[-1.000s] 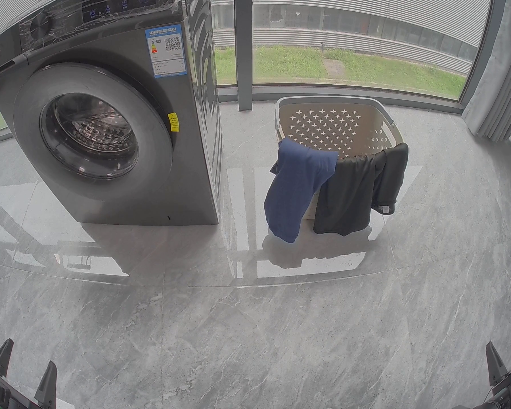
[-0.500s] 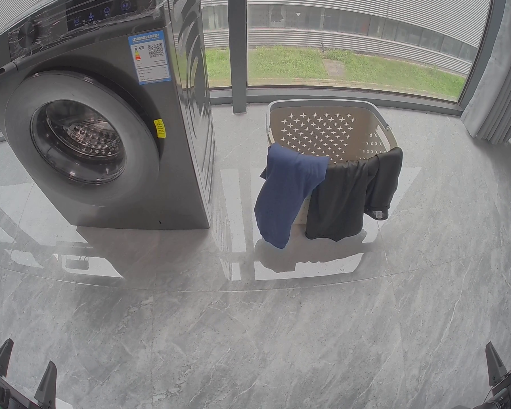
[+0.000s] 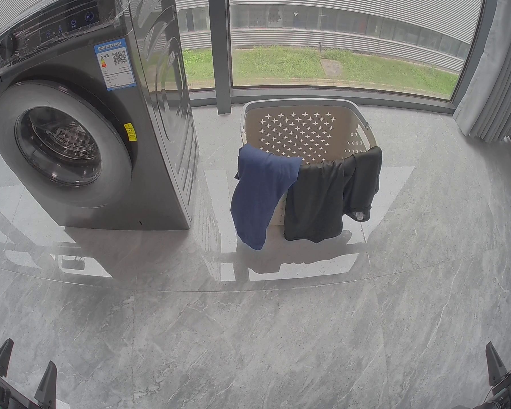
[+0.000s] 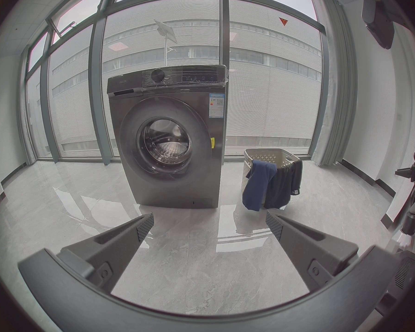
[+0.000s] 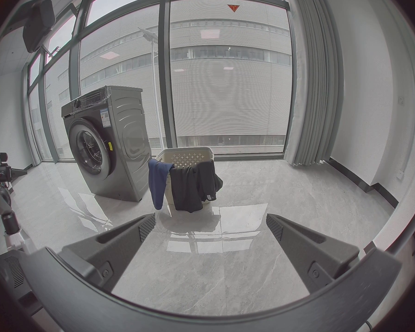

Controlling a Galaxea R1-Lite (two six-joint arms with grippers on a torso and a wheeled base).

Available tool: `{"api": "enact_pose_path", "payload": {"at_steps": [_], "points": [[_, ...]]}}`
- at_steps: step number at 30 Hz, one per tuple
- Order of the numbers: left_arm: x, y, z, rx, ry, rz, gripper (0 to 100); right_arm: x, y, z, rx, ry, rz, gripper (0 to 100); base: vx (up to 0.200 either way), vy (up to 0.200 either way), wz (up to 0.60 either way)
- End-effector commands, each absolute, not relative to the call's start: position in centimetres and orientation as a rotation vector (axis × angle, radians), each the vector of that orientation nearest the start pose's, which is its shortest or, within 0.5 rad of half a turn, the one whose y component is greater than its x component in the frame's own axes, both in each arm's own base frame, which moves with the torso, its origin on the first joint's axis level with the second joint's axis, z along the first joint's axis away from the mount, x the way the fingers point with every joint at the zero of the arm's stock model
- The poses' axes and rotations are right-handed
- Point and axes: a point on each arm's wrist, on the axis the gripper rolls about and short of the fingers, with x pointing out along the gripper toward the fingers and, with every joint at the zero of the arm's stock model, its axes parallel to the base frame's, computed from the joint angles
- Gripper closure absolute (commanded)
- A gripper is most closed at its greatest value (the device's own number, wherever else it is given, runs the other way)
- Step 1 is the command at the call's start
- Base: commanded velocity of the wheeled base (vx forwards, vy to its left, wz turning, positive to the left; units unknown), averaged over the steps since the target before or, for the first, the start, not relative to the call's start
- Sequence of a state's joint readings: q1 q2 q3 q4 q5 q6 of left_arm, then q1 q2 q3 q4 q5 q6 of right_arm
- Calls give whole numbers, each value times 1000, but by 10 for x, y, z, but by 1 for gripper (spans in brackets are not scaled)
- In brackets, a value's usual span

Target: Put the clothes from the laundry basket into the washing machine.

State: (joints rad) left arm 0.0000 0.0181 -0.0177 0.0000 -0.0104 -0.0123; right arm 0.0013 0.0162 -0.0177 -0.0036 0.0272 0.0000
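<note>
The washing machine [image 3: 91, 126] stands on the grey shiny floor [image 3: 267, 325] at the robot's left side, with its round front door turned toward the robot. The door is shut. Just beside it, to the right, stands the pale laundry basket [image 3: 362, 125] with small star-shaped holes in its walls, near the big window [image 3: 335, 29]. Two clothes hang over the front rim of the basket and fall down on its outer side: a blue shirt [image 3: 261, 194] on the left and a black garment [image 3: 318, 200] on the right, and the two touch each other at the rim. The blue one hangs lower. A grey curtain [image 3: 494, 86] hangs at the far right. The left claw [image 4: 210, 220] is wide open and has nothing in it. The right claw [image 5: 210, 220] is wide open too and also holds nothing. Both claws are high above the floor, well apart from the basket and from the machine.
</note>
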Motion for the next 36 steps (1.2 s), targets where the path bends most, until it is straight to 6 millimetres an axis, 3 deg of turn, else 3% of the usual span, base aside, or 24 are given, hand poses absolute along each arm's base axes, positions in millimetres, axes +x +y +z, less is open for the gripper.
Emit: {"api": "enact_pose_path", "payload": {"at_steps": [1, 16, 25, 36], "points": [[-23, 0, 75, -12, 0, -11, 0, -23, 1, 76, 0, -5, 29, 0, 200, 0, 0], [-23, 0, 75, -15, 0, -9, 0, -23, 1, 76, 0, -5, 29, 0, 200, 0, 0], [-23, 0, 75, -20, 0, -9, 0, -23, 1, 76, -2, -5, 29, 0, 0, 0, 0], [-23, 0, 75, -20, 0, -9, 0, -23, 1, 76, -2, -5, 29, 0, 0, -200, 0]]}}
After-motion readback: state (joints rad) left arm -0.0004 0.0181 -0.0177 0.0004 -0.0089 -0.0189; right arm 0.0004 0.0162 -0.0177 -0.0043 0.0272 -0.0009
